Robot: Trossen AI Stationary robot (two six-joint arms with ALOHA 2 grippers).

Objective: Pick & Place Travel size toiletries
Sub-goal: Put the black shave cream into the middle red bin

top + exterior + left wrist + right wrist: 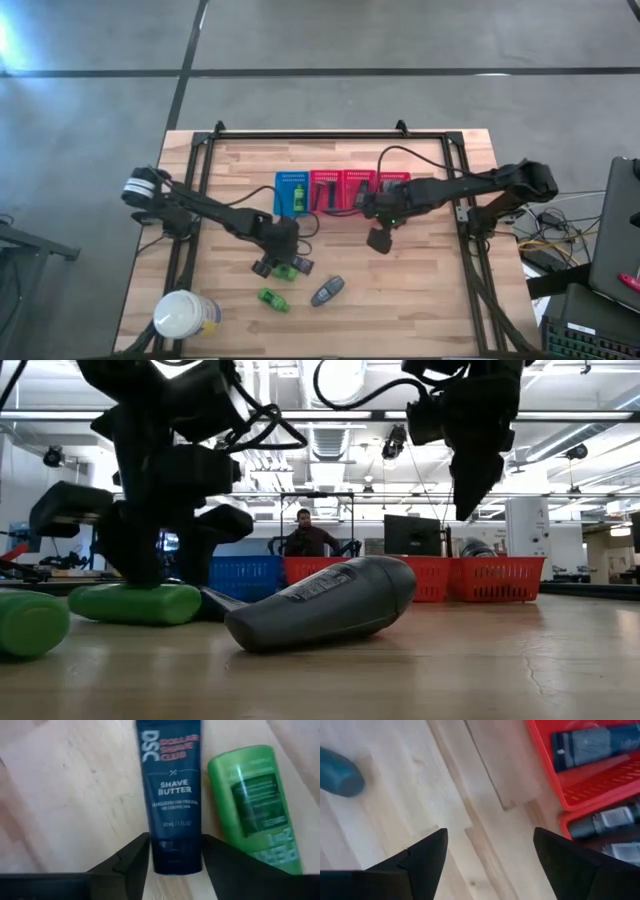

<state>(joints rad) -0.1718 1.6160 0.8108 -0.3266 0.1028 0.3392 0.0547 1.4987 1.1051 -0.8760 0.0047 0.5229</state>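
Observation:
My left gripper [268,266] [175,842] is low on the table, shut on a dark "Shave Butter" tube [172,790] [303,264]. A bright green bottle [255,805] [285,271] lies flat right beside the tube. A second green bottle [272,299] and a grey oval container [327,291] [320,600] lie nearer the table's near edge. My right gripper [380,240] [490,850] hangs open above bare wood, near the red baskets and touching nothing. My left gripper pinches the dark tube at its end nearest the wrist [175,860], one finger on each side. The fingers [135,860] come in low and point steeply down. The tube lies flat on the table, its far end pointing away.
A blue basket [291,193] holding a green bottle and three red baskets [358,190] holding dark tubes [590,742] stand in a row at the table's middle. A large white jar [185,315] stands near the left near corner. A person [308,535] sits beyond the table.

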